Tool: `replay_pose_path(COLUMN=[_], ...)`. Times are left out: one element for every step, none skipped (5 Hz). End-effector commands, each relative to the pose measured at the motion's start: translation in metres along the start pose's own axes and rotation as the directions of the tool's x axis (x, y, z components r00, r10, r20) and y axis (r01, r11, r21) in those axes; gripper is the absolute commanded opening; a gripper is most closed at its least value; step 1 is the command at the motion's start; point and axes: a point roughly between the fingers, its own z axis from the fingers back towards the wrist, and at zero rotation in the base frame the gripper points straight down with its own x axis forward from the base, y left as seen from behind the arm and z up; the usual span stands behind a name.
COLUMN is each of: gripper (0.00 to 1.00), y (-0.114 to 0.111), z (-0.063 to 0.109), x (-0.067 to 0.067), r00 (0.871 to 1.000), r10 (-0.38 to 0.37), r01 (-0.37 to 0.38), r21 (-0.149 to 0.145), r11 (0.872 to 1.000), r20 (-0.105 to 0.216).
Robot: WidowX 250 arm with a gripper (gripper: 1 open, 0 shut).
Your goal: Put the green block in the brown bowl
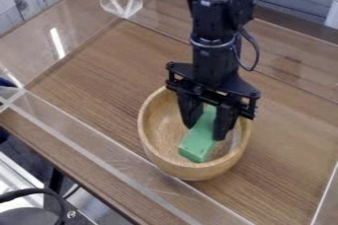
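Jaws of your gripper [211,120] are clenched on the green block [203,140], with one dark finger on each side of its upper part. You see the arm [216,17] coming straight down from the top of the picture, and the gripper points downward, inside the brown bowl [161,146]. The block is tilted: its upper end is between the fingers and its lower end reaches down toward the bowl's floor, on the side nearer to the camera. Whether this lower end already touches the wood, you cannot tell from this view, because the near wall of the bowl hides part of the inside. The fingertips are below the level of the bowl's rim. The bowl stands on the wooden table [106,66], a little right of the middle, and it is much wider than the block. Around the table you have a low transparent wall [40,111], and at the far left corner there is a small clear plastic piece [122,0], well apart from the bowl.
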Motion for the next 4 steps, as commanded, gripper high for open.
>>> replay_pose_path(gripper=[0.0,0.0,0.0,0.0], y=[-0.0033,-0.0036,-0.0039,-0.0042], z=[0.008,0.0074,0.0068,0.0061], x=[0.0039,0.0046,0.0052,0.006], r00=[0.999,0.999,0.999,1.0], r10=[-0.015,-0.017,-0.019,-0.021], r01=[0.015,0.017,0.019,0.021], r21=[-0.001,-0.002,-0.002,-0.002], r11=[1.0,1.0,1.0,1.0], r20=[0.034,0.03,0.027,0.023])
